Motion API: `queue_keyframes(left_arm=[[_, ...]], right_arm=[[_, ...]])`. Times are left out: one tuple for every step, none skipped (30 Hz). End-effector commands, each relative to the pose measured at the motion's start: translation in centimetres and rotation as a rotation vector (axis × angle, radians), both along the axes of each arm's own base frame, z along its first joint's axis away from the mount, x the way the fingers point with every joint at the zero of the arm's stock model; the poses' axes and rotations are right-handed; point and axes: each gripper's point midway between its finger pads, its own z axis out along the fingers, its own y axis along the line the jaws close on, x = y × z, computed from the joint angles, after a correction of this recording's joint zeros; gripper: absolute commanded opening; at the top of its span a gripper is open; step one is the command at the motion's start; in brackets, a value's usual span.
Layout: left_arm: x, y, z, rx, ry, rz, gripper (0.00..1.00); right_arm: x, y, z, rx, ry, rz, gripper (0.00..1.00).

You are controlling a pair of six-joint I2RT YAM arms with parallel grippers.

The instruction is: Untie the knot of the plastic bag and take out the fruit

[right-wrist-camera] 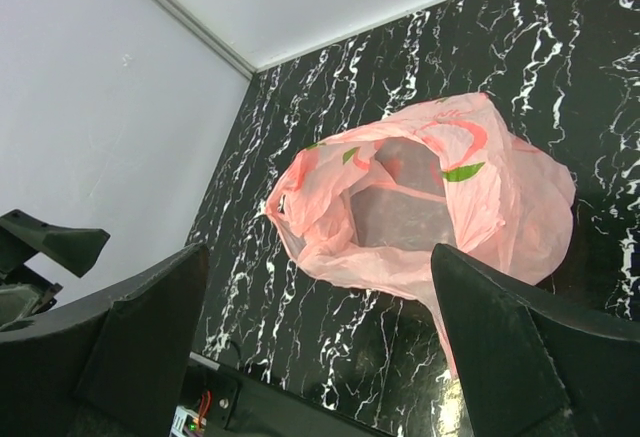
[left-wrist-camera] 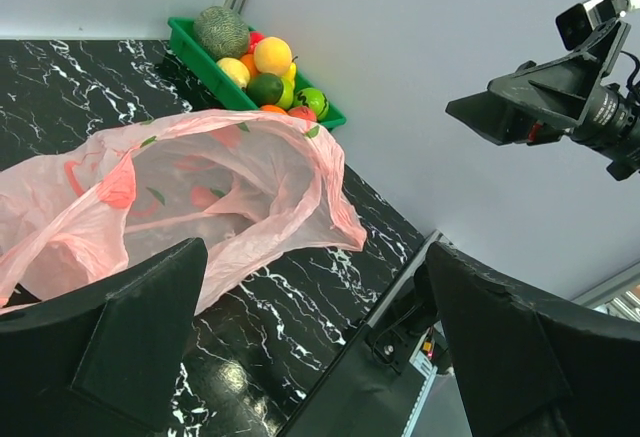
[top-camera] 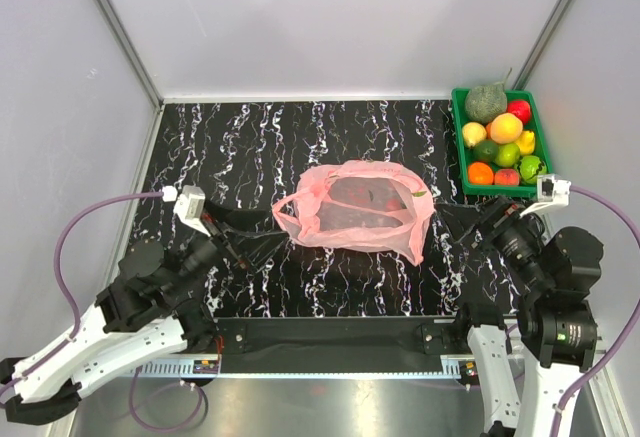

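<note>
The pink plastic bag (top-camera: 355, 207) lies crumpled in the middle of the black marble table with its mouth gaping open. No knot shows, and its loop handles hang loose at either end. No fruit shows inside it in the left wrist view (left-wrist-camera: 200, 197) or the right wrist view (right-wrist-camera: 430, 197). The fruit (top-camera: 505, 142), yellow, green, orange and peach, lies in the green tray (top-camera: 458, 137). My left gripper (top-camera: 262, 240) is open and empty just left of the bag (left-wrist-camera: 315, 252). My right gripper (top-camera: 462, 227) is open and empty just right of it (right-wrist-camera: 320, 257).
The tray at the back right corner also holds a grey-green netted melon (top-camera: 486, 102) and a red fruit (top-camera: 519, 110). The tray also shows in the left wrist view (left-wrist-camera: 190, 37). White walls close the table on three sides. A black rail (top-camera: 330, 335) runs along the near edge.
</note>
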Motion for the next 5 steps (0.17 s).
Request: queue_keyframes(left_arm=[[-0.26,0.49,2.38,-0.028,-0.058,0.000,0.99],[-0.22,0.54,2.41,-0.027,-0.059,0.003,0.99],[-0.17,0.53,2.45,-0.027,-0.062,0.005,0.99],[-0.14,0.49,2.45,-0.024,-0.062,0.005,0.99],[-0.10,0.49,2.45,-0.022,-0.062,0.007,0.99]], right_arm=[[0.02,-0.31,1.35,-0.014,-0.042,-0.020,1.00],[0.09,-0.23,1.27,-0.013,-0.041,-0.014,1.00],[0.24,-0.23,1.10,-0.014,-0.034,-0.012,1.00],[0.39,-0.46,1.00,-0.012,-0.029,-0.028,1.00],[0.50,-0.68,0.74,-0.011,-0.016,-0.043,1.00]])
